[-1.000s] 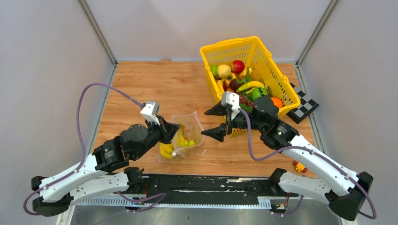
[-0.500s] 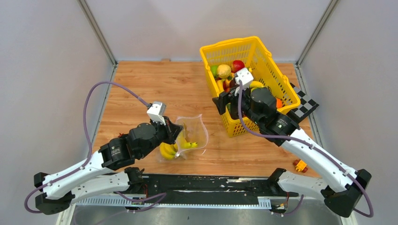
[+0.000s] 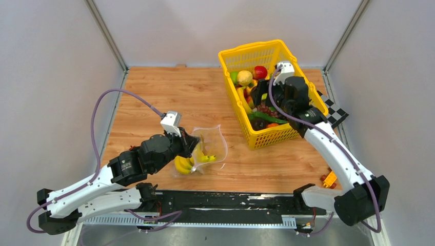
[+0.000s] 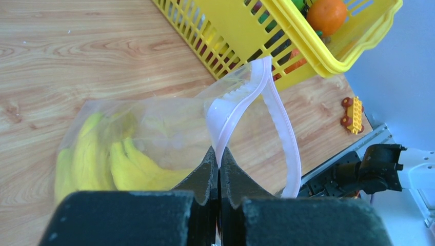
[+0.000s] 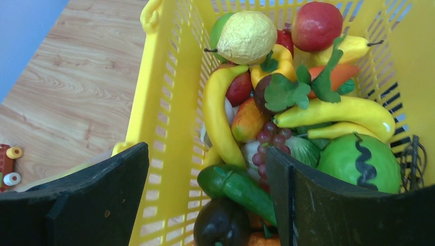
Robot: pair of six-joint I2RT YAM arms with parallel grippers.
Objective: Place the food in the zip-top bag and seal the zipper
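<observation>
Wooden table (image 3: 169,92): food (image 5: 287,92) lies under right gripper (image 5: 205,154).

A robot lab test cell: grey panel walls (image 3: 46,77), wooden table (image 3: 174,97), checkerboard calibration tag (image 3: 338,116).

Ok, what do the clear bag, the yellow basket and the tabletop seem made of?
Clear crinkly zip-top bag: thin glossy plastic film, see-through and creased. Yellow slotted basket: rigid moulded plastic, slightly shiny, uniformly coloured. Brown tabletop: wood or wood-look laminate, matte with visible grain; cannot tell which.
</observation>
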